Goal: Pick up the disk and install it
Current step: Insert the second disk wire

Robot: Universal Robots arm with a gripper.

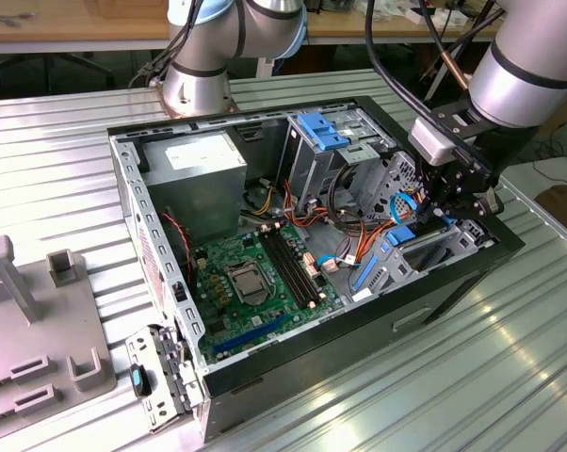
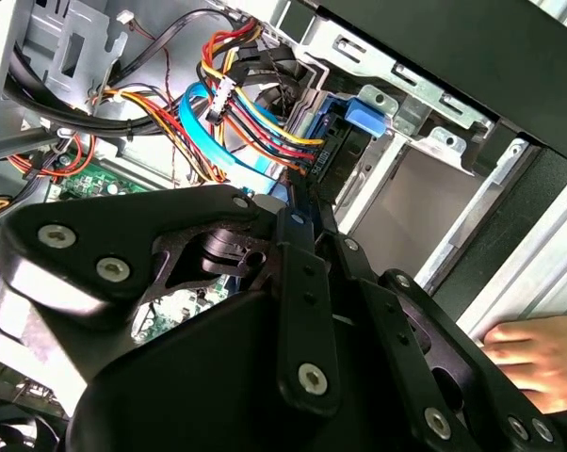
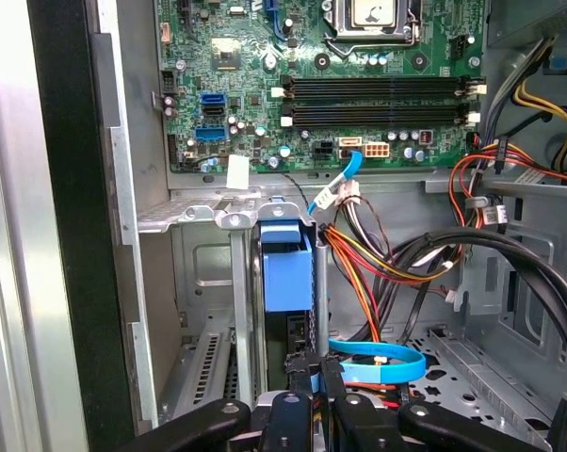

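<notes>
On the ribbed metal table (image 1: 472,367) lies one open computer case (image 1: 293,377), its side off and its inside facing up. One arm (image 1: 528,66) reaches down from the exterior view's right into the case's front corner, and a second robot base (image 1: 203,71) stands behind the case. Flat on the case floor sits one green motherboard (image 1: 255,278), with four memory slots (image 3: 378,99) side by side in the first wrist view. One grey power supply (image 1: 199,174) fills the back corner. One drive cage (image 1: 335,155) stands tall in the middle, topped by a fixed blue bracket (image 1: 323,130). Bundles of red, yellow, orange and black wires (image 2: 251,122) run past it, along with one flat blue cable (image 3: 378,363).

The disk (image 3: 288,268) stands on edge in a bay at the case's front corner, its blue carrier showing between grey metal walls, just ahead of the claw (image 3: 318,372). The claw's two black fingers (image 3: 302,381) lie close together at the disk's near edge; whether they clamp it I cannot tell.

One person's hand (image 2: 538,353) rests on the table beside the case in the second wrist view.
</notes>
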